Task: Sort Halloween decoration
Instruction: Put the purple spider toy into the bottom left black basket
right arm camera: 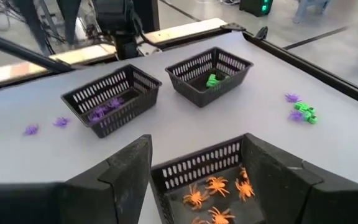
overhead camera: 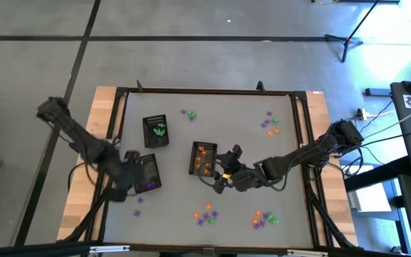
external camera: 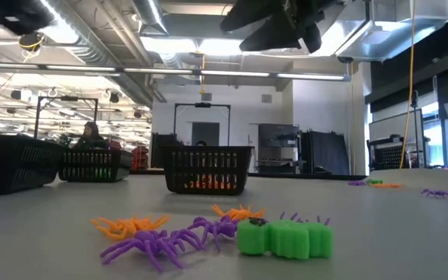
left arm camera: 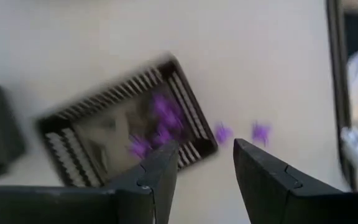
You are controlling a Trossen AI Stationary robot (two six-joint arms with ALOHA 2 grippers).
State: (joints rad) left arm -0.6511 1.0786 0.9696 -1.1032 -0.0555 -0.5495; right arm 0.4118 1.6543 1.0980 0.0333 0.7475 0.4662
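The Halloween decoration is small orange, purple and green trinkets. Some lie loose on the grey table, such as the group [overhead camera: 205,214] near the front edge; others are sorted into three black trays. The purple tray [overhead camera: 147,173] holds purple pieces [left arm camera: 157,121], and two more purple ones [left arm camera: 241,132] lie beside it. My left gripper [left arm camera: 204,155] hovers open over that tray's near left corner. The orange tray [overhead camera: 204,158] holds orange spiders [right arm camera: 219,190]. My right gripper [right arm camera: 194,165] is open and raised, one finger on each side of the orange tray's right end. The green tray [overhead camera: 155,132] holds green pieces [right arm camera: 213,79].
More loose trinkets lie at the far middle [overhead camera: 189,114], far right [overhead camera: 270,123] and near right [overhead camera: 264,218], plus a few purple ones [overhead camera: 139,203] in front of the purple tray. A black frame rail [overhead camera: 205,91] borders the table. A person shows in the room behind [external camera: 90,134].
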